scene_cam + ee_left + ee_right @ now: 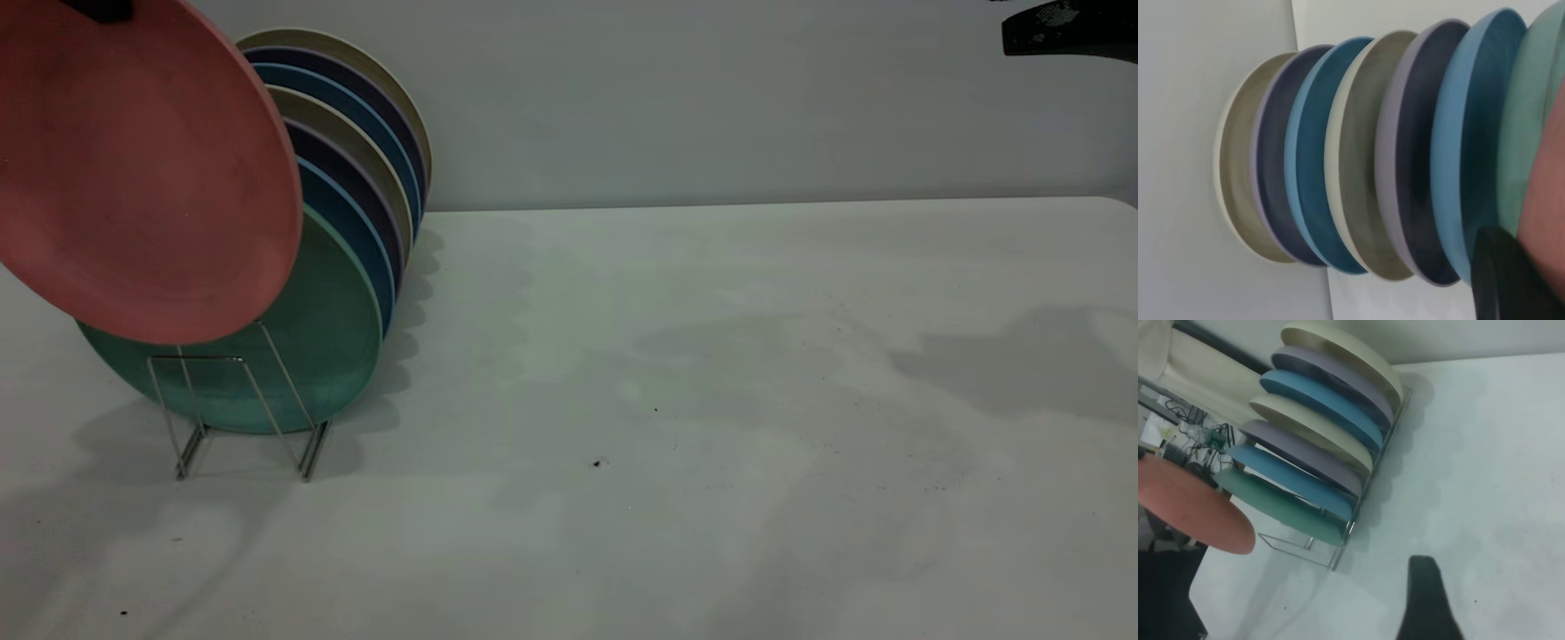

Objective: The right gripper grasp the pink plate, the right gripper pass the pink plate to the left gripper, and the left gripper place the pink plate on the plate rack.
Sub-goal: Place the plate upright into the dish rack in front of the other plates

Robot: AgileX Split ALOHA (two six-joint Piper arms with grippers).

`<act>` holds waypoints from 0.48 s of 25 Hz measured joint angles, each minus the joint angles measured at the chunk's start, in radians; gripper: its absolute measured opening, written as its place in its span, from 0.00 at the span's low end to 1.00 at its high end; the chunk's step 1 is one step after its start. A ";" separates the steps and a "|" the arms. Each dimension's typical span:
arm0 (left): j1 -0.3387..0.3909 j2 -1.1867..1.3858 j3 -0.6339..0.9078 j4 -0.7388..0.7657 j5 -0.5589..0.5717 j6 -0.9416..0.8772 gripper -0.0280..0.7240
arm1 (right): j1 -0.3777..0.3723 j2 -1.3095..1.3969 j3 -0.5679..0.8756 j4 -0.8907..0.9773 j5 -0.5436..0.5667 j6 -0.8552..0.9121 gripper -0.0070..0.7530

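Over the worktop's (711, 400) left edge, the left pincer (100, 9) holds the tilted salmon-pink plate (142, 178) by its rim above the plate rack (240, 409); the exterior and right wrist views both show the rack's empty front slot. The right pincer (1426, 603) is open, well above the worktop.

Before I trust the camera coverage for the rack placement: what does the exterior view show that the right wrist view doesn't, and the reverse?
Only the exterior view shows the rack's front loops head-on, the pink plate overlapping the green plate, and a dark part of the right arm at the top corner. Only the right wrist view shows the plate rack from above, and cables beyond the table. Both show the seven racked plates and the pink plate held above the rack's front.
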 joint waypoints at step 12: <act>0.000 0.000 0.124 -0.049 -0.174 0.078 0.10 | 0.000 0.000 0.000 -0.016 0.000 0.001 0.71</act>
